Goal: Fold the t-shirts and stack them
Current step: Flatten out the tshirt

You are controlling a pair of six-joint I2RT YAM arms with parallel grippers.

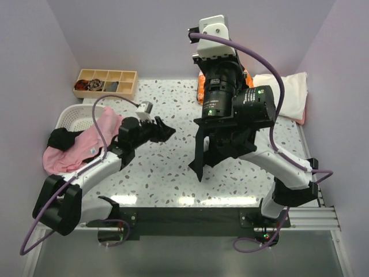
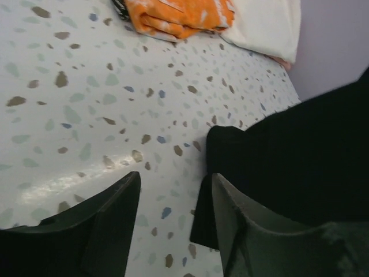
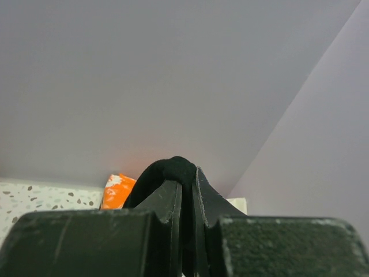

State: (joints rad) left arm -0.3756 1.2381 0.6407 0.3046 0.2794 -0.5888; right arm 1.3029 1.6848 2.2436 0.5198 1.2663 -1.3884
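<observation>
My right gripper (image 3: 185, 186) is raised high and shut on a bunched fold of the black t-shirt (image 3: 172, 170). In the top view the shirt hangs as a dark sheet (image 1: 216, 147) under the right arm, its lower corner near the table. My left gripper (image 2: 173, 222) is open and empty, low over the table; the black t-shirt's hanging edge (image 2: 288, 156) is just beside its right finger (image 2: 242, 231). In the top view the left gripper (image 1: 167, 131) is left of the shirt. The orange blotched t-shirt (image 2: 179, 17) and the cream t-shirt (image 1: 288, 92) lie at the back right. The pink t-shirt (image 1: 86, 144) drapes over the basket.
A white slotted basket (image 1: 72, 118) stands at the left with a dark cloth (image 1: 60, 138) in it. A wooden compartment tray (image 1: 106, 82) sits at the back left. Purple walls close in the back and sides. The table (image 1: 161, 173) is speckled white.
</observation>
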